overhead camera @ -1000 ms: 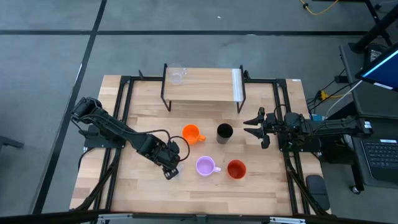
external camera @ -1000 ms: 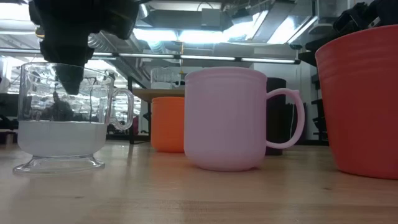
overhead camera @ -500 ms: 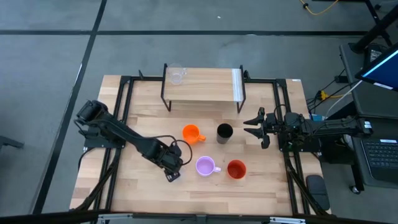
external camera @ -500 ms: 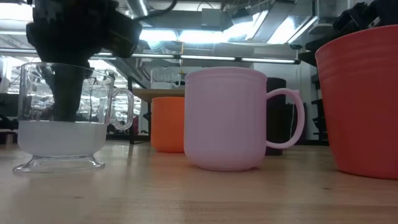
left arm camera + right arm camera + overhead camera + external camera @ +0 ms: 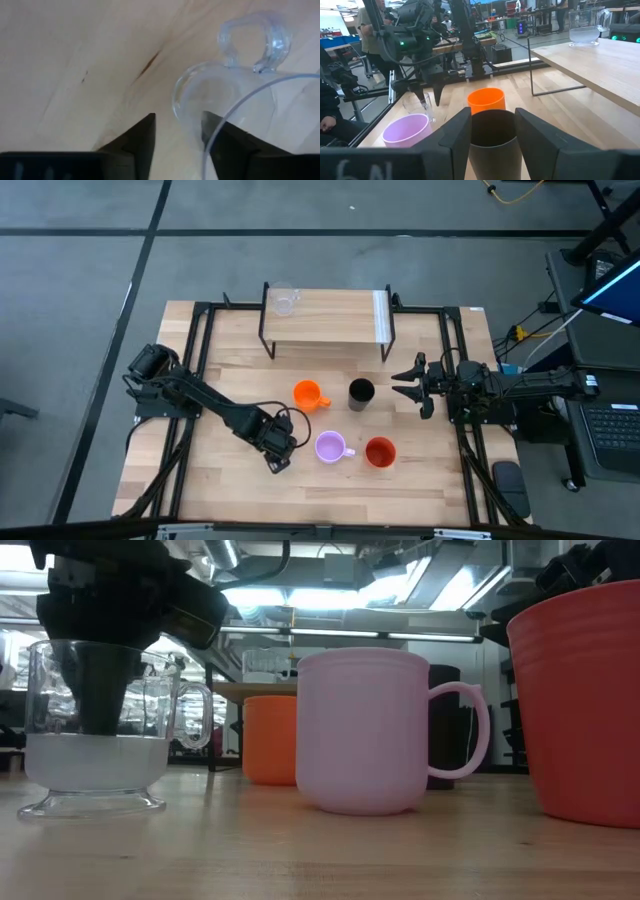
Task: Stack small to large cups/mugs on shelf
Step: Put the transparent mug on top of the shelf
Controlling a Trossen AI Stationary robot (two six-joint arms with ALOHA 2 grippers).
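Note:
A clear glass cup stands on its foot on the table, left of the lilac mug. My left gripper is open over this cup, one finger down inside it and one outside its wall. My right gripper is open and empty at the table's right side, pointing at the black cup. The orange mug and the red-orange cup stand on the table. A second glass cup stands on the shelf at its left end. My left gripper comes from above, pointing down, astride the glass cup's rim about a quarter turn from the handle. One finger is inside the cup and one outside. Whether a finger touches the wall I cannot tell. The cup stands upright on the table.
The four other vessels stand close together at mid table, right of my left gripper. The shelf's top board right of its glass cup is bare up to the pale strip. Black frame rails run along the table's sides. People show beyond the table in the right wrist view.
My left gripper has gone down over the glass cup, so that one finger now reaches deep inside it, near its bottom. The cup stays upright in its place.

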